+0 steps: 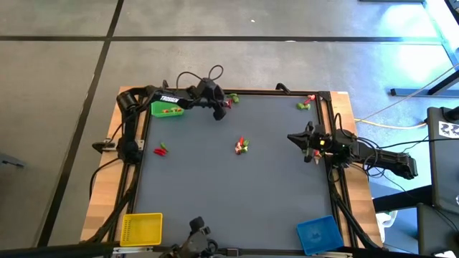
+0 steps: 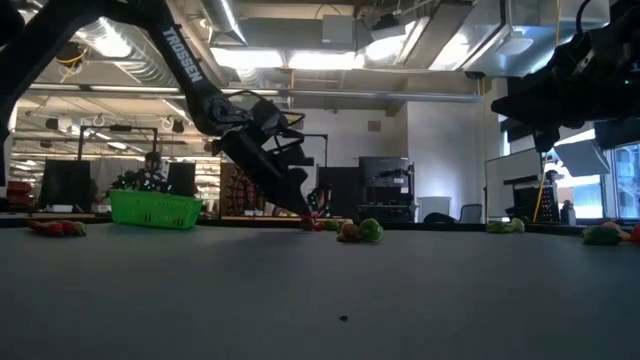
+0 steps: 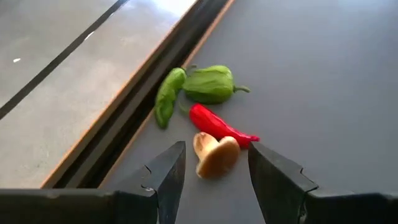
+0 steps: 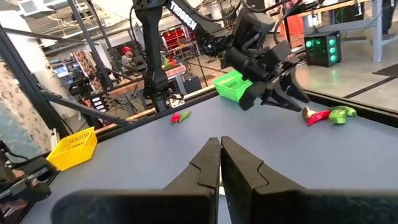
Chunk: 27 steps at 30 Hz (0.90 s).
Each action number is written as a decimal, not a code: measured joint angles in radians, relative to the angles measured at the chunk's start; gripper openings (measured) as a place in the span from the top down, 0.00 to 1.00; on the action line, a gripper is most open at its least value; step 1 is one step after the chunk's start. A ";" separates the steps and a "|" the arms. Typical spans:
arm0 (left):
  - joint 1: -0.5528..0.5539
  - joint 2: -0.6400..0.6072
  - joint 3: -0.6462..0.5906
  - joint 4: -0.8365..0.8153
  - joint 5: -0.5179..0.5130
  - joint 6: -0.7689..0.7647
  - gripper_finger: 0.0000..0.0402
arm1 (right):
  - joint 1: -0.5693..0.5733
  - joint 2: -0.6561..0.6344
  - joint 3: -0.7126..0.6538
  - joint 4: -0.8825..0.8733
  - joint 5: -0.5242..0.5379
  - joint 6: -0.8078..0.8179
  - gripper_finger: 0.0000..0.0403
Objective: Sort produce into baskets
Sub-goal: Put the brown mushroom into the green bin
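Landmark: green basket point(image 1: 166, 108), at the table's far left corner; all places below are reckoned from it.
Left gripper point(image 3: 214, 167): just right of the green basket, lowered to the table at the far edge; fingers parted, one on each side of a pale mushroom piece point(image 3: 216, 155), nothing gripped yet.
Reason for pose: judged a straddle before closing, the open fingers lined up to pinch the mushroom piece alone.
Cluster at the fingers: red chilli point(image 3: 220, 126) touching the mushroom piece; two green peppers point(image 3: 198, 87) just beyond, beside the table's edge rail.
Risk: the chilli lies so close it may be caught or nudged as the fingers close.
Right gripper point(image 4: 220, 163): far across the table from the green basket, near the right edge; fingers pressed together, empty, waiting.
Other produce: red pieces point(image 1: 161, 150) near, below the green basket; a mixed clump point(image 1: 242, 146) toward table centre; green and red pieces point(image 1: 305, 103) at the far right corner.
Green basket contents: a few pieces already inside.
Yellow basket point(image 1: 140, 228): near left corner, well apart.
Blue basket point(image 1: 318, 233): near right corner, farthest off.
Legible writing: "TROSSEN" in white on the left arm point(image 2: 184, 54).
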<state>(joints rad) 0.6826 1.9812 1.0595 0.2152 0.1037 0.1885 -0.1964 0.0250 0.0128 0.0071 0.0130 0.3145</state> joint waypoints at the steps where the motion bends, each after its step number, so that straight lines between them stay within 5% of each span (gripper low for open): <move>1: -0.002 0.005 0.000 0.001 -0.002 0.005 0.60 | 0.000 0.000 0.000 0.001 0.007 -0.001 0.96; 13: -0.002 0.063 0.089 -0.120 -0.034 -0.026 0.75 | 0.000 0.000 -0.001 0.033 0.086 -0.008 0.96; 21: -0.002 0.063 0.090 -0.123 -0.035 -0.023 0.97 | 0.000 0.000 -0.001 0.035 0.086 -0.009 0.96; 27: -0.005 0.055 0.090 -0.122 -0.038 -0.033 0.98 | 0.000 0.000 -0.001 0.037 0.086 -0.009 0.96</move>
<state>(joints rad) 0.6777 2.0365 1.1496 0.0933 0.0654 0.1554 -0.1967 0.0246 0.0120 0.0440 0.0991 0.3057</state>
